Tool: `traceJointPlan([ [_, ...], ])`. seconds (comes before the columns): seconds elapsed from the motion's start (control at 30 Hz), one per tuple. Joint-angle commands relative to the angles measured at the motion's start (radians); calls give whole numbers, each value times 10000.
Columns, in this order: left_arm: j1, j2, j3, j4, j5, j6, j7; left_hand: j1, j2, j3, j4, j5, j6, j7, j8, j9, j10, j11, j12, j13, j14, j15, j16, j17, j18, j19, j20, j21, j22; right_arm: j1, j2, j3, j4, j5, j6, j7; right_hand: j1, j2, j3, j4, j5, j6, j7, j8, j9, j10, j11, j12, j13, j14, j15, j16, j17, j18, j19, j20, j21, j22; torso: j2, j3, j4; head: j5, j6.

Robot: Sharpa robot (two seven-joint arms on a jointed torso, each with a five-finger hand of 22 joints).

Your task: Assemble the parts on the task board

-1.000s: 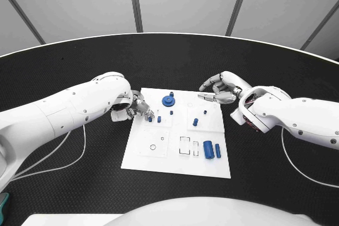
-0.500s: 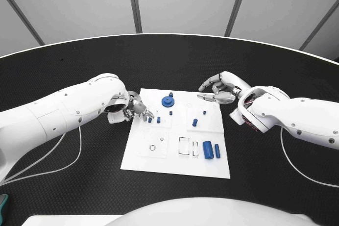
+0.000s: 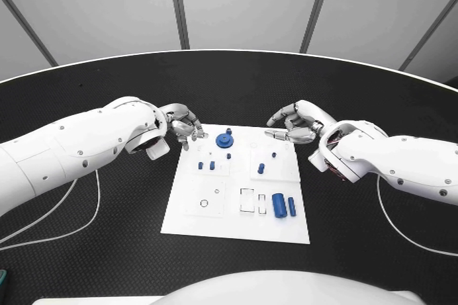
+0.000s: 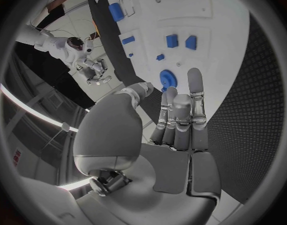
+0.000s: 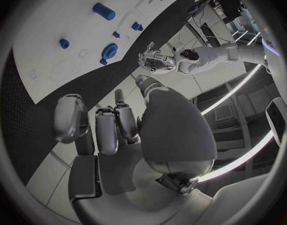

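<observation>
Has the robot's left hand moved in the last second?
Yes. The left hand was over the white board's left edge beside the small blue pieces; it now sits off the board's far left corner, holding nothing.

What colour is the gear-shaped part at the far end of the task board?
Blue; the gear-shaped part shows best in the left wrist view.

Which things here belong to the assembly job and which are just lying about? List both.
Belong to the job:
task board
blue gear
large blue cylinder
slim blue peg beside it
small blue pieces standing in the board
left hand and right hand, both holding nothing

Just lying about:
white cables on the black table
</observation>
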Motion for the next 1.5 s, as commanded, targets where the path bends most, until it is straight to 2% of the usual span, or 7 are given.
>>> traceJointPlan([
  [0.03, 10, 27, -1, 235, 73, -479, 997, 497, -27, 331, -298, 23, -55, 16, -157, -166, -346, 58, -392, -306, -240, 33, -133, -260, 148, 126, 21, -442, -311, -4, 8, 0, -9, 0, -55, 58, -100, 16, 63, 7, 61, -94, 2, 90, -5, -475, 3, -695, -342, 471, -54, -309, 233, 229, -255, -17, -602, -449, 45, -17, 13, -54, 99],
  [0.1, 0, 70, -2, 327, 96, -641, 1448, 968, -103, 661, -718, -1, 108, 41, -311, -350, -484, 94, -760, -650, -788, 59, -539, -884, 104, 541, 18, -23, -88, -5, 15, 0, -17, 0, -91, 96, -61, 27, 160, -5, 68, -100, -14, 133, 3, -915, -16, -1498, -1050, 371, -78, -584, -121, 321, -435, -29, -1158, -857, 49, -15, 11, -55, 122],
  [0.3, -160, 313, -5, 384, -303, -1079, 2714, 1400, -487, 766, -1800, -106, 71, 311, -1220, -1129, -1105, 451, -2686, -2301, -1841, 310, -1216, -2175, 102, -544, 139, 848, 663, -7, 26, 0, -25, 1, -234, 228, 54, -94, 500, -40, 50, -89, -32, 224, 12, -2127, -53, -4122, -3417, -8, -116, -1739, -1470, 676, -1065, -69, -3390, -2517, 71, -24, 16, -104, 183],
  [0.47, -319, 584, -8, 154, -1317, -1214, 3166, 1396, -450, 633, -2274, -79, 501, 237, -1608, -1527, -808, 410, -3180, -2972, -1494, 243, -955, -2569, 137, -704, 150, 1585, 1154, -7, 41, 0, -15, 1, -358, 302, 71, -128, 598, -55, 51, -93, -32, 239, 11, -2291, -62, -4615, -3906, -55, -124, -1996, -1707, 725, -1110, -74, -3838, -2855, 60, -4, -4, -106, 190],
  [0.9, -526, 1140, -27, -487, -3799, -960, 3108, 976, -577, 709, -2565, -72, 1130, 40, -1925, -1866, -471, 304, -3402, -3534, -78, 207, 1165, -876, 145, -268, 177, 2439, 1599, -7, 68, 0, 2, 1, -504, 358, 76, -177, 694, -72, 51, -120, -27, 243, 4, -2476, -59, -5111, -4409, -64, -127, -2183, -1847, 759, -1094, -81, -4202, -3132, 34, 5, 1, -114, 247],
  [1.17, -857, 1477, -31, -958, -4398, -693, 3002, 790, -635, 752, -2594, -139, 1293, -22, -2006, -1928, -482, 319, -3512, -3700, 244, 238, 1682, -482, 142, -165, 215, 2638, 1696, -7, 76, 1, 11, 1, -537, 352, 60, -184, 711, -64, 61, -129, -24, 245, 3, -2510, -56, -5203, -4507, -75, -125, -2244, -1901, 770, -1098, -81, -4302, -3207, 35, 7, -7, -144, 267],
  [1.5, -1055, 1707, -31, -1269, -4511, -736, 3071, 561, -656, 729, -2600, -1257, 1541, -97, -2274, -2046, -162, 270, -3693, -3970, 533, 221, 2182, -257, 147, -72, 222, 2784, 1746, -7, 72, 1, 35, 1, -564, 333, 35, -199, 726, -54, 76, -151, -19, 241, -1, -2562, -52, -5329, -4638, -78, -122, -2292, -1930, 775, -1087, -81, -4382, -3267, 38, 1, -1, -194, 283],
])
